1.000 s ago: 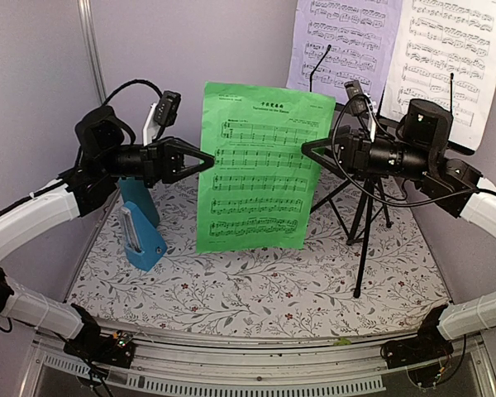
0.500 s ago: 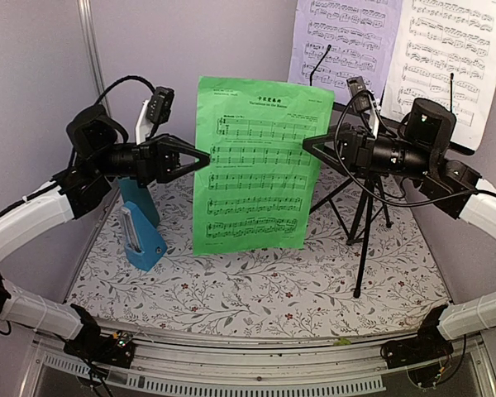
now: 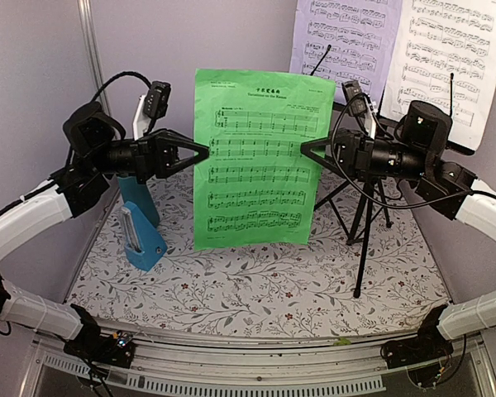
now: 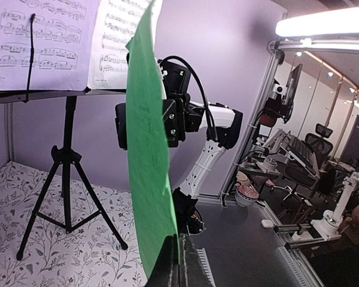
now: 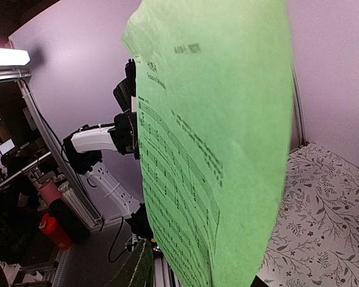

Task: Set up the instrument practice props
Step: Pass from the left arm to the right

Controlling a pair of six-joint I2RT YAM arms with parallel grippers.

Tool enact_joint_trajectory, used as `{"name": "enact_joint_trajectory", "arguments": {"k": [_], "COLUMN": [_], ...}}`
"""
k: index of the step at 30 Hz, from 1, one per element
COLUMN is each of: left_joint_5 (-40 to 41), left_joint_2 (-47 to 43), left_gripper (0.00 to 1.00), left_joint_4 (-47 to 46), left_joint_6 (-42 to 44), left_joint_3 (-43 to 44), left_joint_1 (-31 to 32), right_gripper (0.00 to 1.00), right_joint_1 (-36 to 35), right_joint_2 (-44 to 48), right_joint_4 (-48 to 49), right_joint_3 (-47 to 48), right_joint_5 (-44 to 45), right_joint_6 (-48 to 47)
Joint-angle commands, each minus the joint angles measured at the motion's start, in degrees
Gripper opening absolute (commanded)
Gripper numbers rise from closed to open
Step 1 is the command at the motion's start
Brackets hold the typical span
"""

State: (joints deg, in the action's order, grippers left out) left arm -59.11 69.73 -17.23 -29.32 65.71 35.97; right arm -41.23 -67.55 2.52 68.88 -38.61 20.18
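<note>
The green sheet-music page point(image 3: 256, 157) hangs upright in mid-air, long axis vertical, its left edge pinched in the closed left gripper point(image 3: 206, 151). The right gripper point(image 3: 305, 146) meets the opposite edge at the same height — its jaws are still closing and do not yet grip the paper. The music stand point(image 3: 364, 240) lies just behind the right gripper, far across from the left — the right arm is judged nearer for placing.
</note>
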Motion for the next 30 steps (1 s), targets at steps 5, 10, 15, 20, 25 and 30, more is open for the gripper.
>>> {"name": "enact_joint_trajectory", "arguments": {"k": [5,10,15,20,25,30], "left_joint_5": [1.9,2.3,4.6,8.6,15.4,23.6], "left_joint_2": [-0.1,0.1,0.8,1.8,2.4,2.8], "left_gripper": [0.0,0.0,0.0,0.0,0.14,0.47], "left_joint_4": [-0.4,0.1,2.7,5.2,8.9,10.9], "left_joint_6": [0.5,0.7,1.6,2.5,3.9,5.3], "left_joint_3": [2.0,2.6,3.6,4.6,5.7,6.4], "left_joint_1": [0.5,0.5,0.5,0.5,0.7,1.2], "right_gripper": [0.32,0.24,0.09,0.0,0.0,0.0], "right_joint_1": [0.3,0.3,0.3,0.2,0.3,0.3], "right_joint_2": [1.5,1.9,2.5,3.0,3.8,3.4], "right_joint_4": [1.4,0.3,-3.1,-6.9,-10.5,-16.6], "right_joint_3": [-0.6,0.0,3.4,5.8,8.0,12.2], "right_joint_5": [-1.5,-0.5,1.4,4.1,6.9,10.1], "right_joint_6": [1.3,1.9,1.4,0.6,-0.2,-1.5]}}
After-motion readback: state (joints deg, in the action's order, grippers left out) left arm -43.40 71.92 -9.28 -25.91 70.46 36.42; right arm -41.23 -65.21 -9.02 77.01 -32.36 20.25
